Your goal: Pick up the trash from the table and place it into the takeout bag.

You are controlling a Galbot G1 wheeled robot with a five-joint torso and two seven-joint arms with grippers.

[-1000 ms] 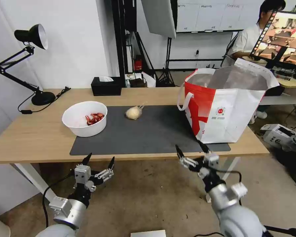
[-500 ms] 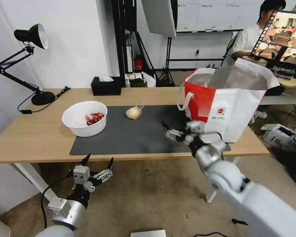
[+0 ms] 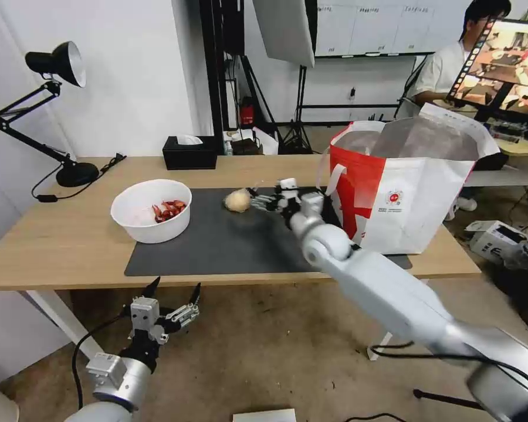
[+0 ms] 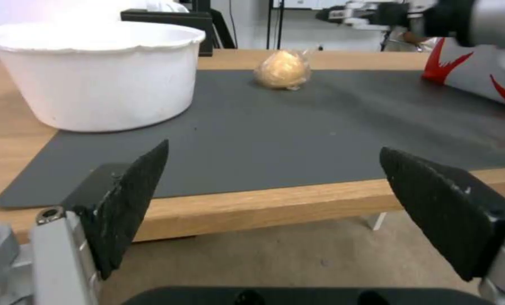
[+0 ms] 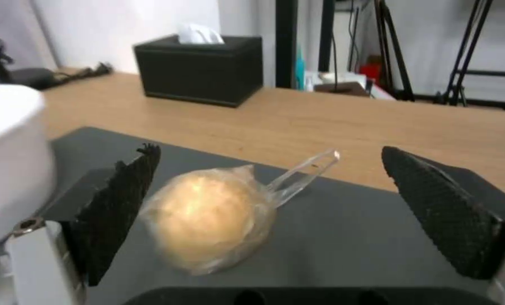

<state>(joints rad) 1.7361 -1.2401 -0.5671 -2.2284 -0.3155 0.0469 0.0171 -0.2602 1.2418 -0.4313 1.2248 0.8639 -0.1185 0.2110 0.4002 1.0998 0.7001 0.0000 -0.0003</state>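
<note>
Beige wrapped ball (image 5: pixel 207 220) sits just ahead of the open right gripper (image 3: pixel 263 201); centre it before closing.

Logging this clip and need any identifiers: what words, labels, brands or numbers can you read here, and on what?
No text can be read.
Takeout bag: small round red logo with tiny print under it, too small to read.
Whiteboard behind: faint writing, too blurred to read.
Monitor: pictures, no readable words.
</note>
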